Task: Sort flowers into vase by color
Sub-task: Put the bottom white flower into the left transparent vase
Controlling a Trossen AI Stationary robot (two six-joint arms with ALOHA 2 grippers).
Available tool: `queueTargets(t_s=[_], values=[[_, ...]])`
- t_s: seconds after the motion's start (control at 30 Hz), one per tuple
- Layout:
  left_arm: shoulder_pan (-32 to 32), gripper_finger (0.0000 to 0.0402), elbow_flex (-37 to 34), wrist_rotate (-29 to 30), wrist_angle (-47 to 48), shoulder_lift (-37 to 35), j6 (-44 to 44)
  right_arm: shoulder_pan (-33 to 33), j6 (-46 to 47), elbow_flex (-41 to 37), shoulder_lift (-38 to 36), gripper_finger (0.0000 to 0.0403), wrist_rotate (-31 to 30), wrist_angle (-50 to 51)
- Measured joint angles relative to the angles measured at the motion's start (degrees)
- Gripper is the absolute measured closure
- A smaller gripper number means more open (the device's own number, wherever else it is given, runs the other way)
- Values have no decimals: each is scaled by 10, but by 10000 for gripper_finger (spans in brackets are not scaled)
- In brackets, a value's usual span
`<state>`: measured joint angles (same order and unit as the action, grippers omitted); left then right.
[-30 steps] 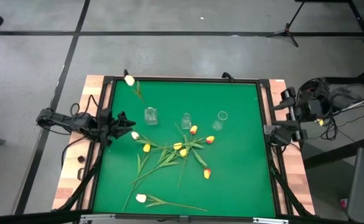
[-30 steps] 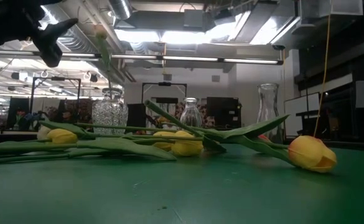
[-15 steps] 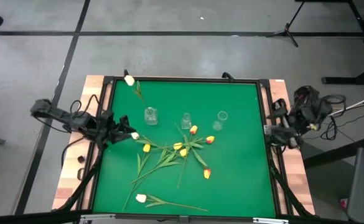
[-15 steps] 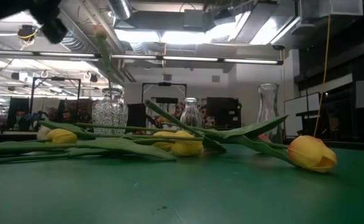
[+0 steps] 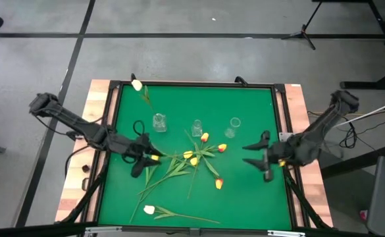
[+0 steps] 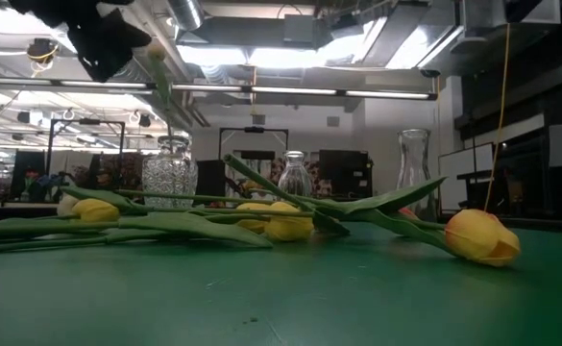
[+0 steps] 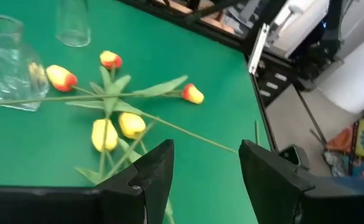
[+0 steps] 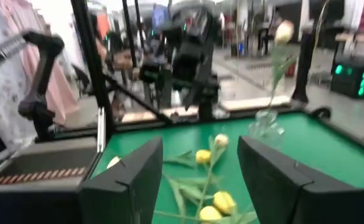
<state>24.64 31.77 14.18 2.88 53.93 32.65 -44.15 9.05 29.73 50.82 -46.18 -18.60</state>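
The left pincer (image 5: 139, 160) hangs with its jaws standing wide and empty over the yellow tulip (image 5: 154, 157) at about nine o'clock of the flower heap on the green tabletop (image 5: 245, 191). To do this pick well, I judge it should come down across one thin stem just behind the bud, apart from the crossing leaves (the stems overlap badly here), so that only one flower lifts.

The right pincer (image 5: 260, 158), also wide and holding nothing, hovers at three o'clock of the heap, near the orange-yellow tulip (image 5: 222, 148).

Farther on, three clear glass vases stand in a row at twelve o'clock; the left vase (image 5: 159, 122) already carries a white tulip (image 5: 137, 85), leaning toward eleven o'clock.

In the low view the far flowers hide behind the near buds, and the left pincer is only a dark shape at the top. The right wrist view is soft, but bud colours can still be told apart.
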Motion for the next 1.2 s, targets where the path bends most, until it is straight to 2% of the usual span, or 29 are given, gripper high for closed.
queueTargets(t_s=[0.1,0.23,0.43,0.63,0.9,1.2], values=[[14,223,11,15,4,-2,0,33,23,56,116,194,47,6],[28,223,12,33,21,-26,-2,60,16,167,255,194,105,21],[42,223,12,70,71,-58,-4,85,33,328,404,194,135,125],[42,223,12,80,91,-71,-14,95,78,413,493,194,173,146],[42,223,12,91,106,-71,-28,93,180,450,571,194,192,117],[42,223,12,104,106,-71,-29,97,176,541,660,194,235,133]])
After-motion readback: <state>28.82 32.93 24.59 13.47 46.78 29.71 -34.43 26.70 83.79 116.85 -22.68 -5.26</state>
